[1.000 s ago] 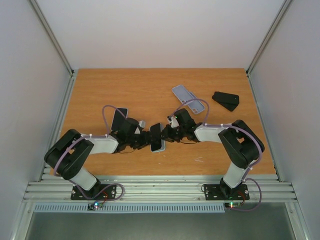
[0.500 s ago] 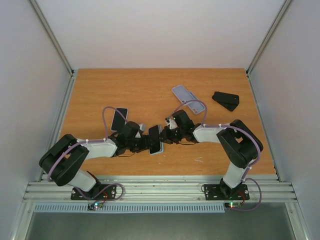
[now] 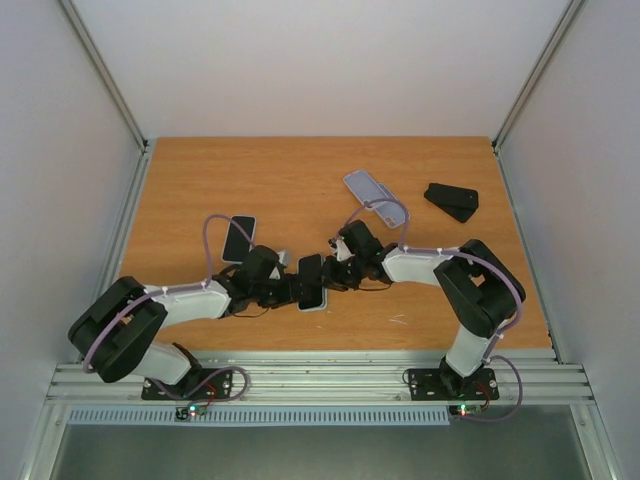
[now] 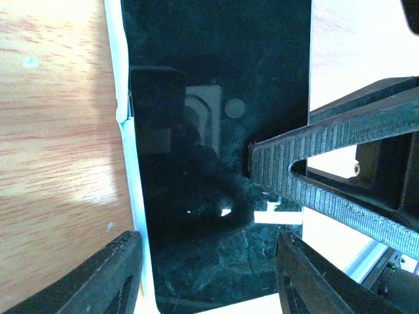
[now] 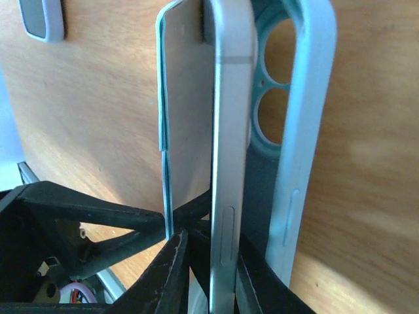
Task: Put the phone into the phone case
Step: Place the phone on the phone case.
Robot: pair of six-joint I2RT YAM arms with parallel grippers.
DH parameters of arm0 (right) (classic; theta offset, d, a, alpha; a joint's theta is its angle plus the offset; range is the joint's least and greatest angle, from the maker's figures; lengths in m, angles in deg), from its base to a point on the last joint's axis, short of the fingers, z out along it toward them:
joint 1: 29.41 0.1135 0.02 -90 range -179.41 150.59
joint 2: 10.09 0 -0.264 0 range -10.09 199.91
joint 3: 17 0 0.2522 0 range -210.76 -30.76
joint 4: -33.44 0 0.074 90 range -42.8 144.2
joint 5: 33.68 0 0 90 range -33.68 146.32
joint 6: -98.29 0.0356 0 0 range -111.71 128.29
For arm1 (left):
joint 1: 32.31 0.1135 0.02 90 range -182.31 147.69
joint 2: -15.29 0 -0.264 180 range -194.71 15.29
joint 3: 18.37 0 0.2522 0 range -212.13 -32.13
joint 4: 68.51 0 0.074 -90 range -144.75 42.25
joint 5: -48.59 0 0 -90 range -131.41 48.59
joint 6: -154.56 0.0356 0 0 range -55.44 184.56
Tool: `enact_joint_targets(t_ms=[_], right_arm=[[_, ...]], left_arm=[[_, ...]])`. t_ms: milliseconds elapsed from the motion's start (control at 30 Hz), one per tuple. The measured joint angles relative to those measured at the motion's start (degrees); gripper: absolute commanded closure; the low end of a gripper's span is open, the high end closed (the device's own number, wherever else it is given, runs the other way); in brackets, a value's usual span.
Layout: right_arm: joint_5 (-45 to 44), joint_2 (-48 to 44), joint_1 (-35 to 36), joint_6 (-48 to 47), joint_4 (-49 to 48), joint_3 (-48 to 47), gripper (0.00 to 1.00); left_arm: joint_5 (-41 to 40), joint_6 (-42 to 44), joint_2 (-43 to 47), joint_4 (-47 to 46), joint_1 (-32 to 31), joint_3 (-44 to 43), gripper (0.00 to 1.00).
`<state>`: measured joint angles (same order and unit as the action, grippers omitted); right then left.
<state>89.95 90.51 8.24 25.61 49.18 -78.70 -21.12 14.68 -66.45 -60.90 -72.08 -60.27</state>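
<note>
Hazard: should the right hand let go before the free long edge is pressed home, the silver-edged black-screened phone may spring out of the pale blue phone case with round camera cut-outs and drop to the orange wooden worktop, since only its far edge sits under the lip. Left hand: fingers about half spread, clasping the case with the phone across its width, between both arms. Right hand: fingers narrowly parted, flanking the phone's thin edge; whether they press it cannot be told.

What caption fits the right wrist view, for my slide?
The right gripper pinches the silver phone edge-on beside the light blue phone case, over the wooden table.
</note>
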Motion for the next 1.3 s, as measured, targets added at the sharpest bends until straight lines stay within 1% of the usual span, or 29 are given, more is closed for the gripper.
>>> enact_joint_targets(t_ms=[200,433,700,833,1000,1067,1167,1300], right_arm=[[-4.0,-2.5,1.6,-2.2,8.3,-1.1,0.74],[-7.9,-3.0,3.3,-5.5,17.2,-3.3,0.61],[-11.3,-5.5,4.2,-7.8,23.3,-4.0,0.46],[-13.5,-7.3,4.9,-9.0,26.7,-4.7,0.42],[-17.4,-9.6,5.2,-10.4,31.3,-6.3,0.41],[-18.6,-10.4,5.4,-10.7,32.4,-6.5,0.43],[-20.0,-11.6,6.0,-10.9,34.2,-6.5,0.5],[-20.6,-13.3,7.5,-10.3,34.5,-5.0,0.62]], left_arm=[[0.9,0.4,1.5,0.3,-0.4,0.0,0.44],[1.4,0.4,2.7,0.5,-0.5,0.0,0.45],[1.6,0.4,3.5,1.7,-0.5,0.0,0.46],[1.8,0.4,3.5,2.2,-0.9,0.1,0.47],[2.0,0.2,3.5,2.3,-1.3,0.3,0.47],[2.1,0.2,3.5,2.3,-1.6,0.4,0.47],[2.3,-0.1,3.5,2.3,-2.2,0.4,0.47],[2.4,-0.6,3.3,2.2,-3.1,0.4,0.5]])
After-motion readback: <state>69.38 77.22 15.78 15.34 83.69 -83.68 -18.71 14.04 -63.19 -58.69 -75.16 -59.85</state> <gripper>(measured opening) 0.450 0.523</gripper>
